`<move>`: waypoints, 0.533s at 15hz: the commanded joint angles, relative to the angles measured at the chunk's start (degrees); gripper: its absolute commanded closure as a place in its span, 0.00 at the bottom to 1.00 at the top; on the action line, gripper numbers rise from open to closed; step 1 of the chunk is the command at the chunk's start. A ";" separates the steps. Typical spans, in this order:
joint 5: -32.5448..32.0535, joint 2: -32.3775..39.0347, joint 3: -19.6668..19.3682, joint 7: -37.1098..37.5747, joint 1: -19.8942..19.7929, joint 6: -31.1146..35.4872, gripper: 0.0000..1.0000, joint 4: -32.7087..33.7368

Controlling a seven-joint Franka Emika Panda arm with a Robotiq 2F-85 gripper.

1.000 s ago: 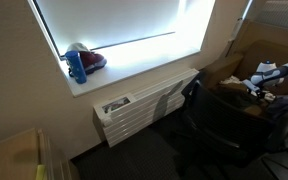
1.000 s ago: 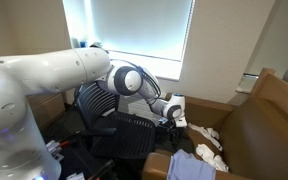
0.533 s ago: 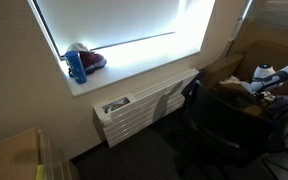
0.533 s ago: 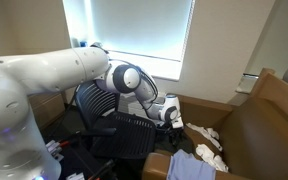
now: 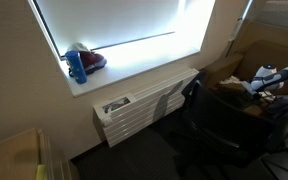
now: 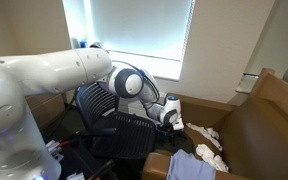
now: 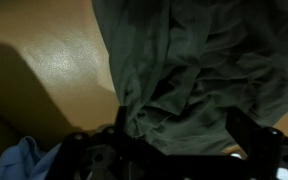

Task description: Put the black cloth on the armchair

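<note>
We see a dim room lit by a wide window with a bright white blind (image 5: 124, 25). On its pale windowsill (image 5: 144, 68) a blue plastic bottle (image 5: 76, 66) stands just beside a rounded red object (image 5: 92, 60). Below the sill a white ribbed radiator (image 5: 144, 105) hangs on the beige wall, over a dark floor. A black mesh office chair (image 6: 119, 125) stands between the window and a brown leather armchair (image 6: 259, 125), and in an exterior view it is only a dark shape (image 5: 219, 120). The white robot arm reaches across the office chair, and in both exterior views its gripper (image 6: 170, 116) (image 5: 267, 80) sits close to the armchair's near edge. On the armchair's seat we see some crumpled white cloths (image 6: 209, 140) and, nearer the camera, a pale blue cloth (image 6: 192, 166). In the wrist view the black crumpled cloth (image 7: 194, 70) fills the upper right, spread in heavy folds against the smooth tan leather (image 7: 54, 60). Its bunched lower folds reach down between the fingers of the gripper (image 7: 174, 150). The jaws stand wide apart, one on each side of the folds. The picture is too dark for us to tell whether the pads touch the fabric. The pale blue cloth (image 7: 19, 162) shows at the lower left corner of that view.
</note>
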 commanded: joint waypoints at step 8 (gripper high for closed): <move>9.45 0.09 6.99 -15.84 -4.90 -0.85 0.00 -1.51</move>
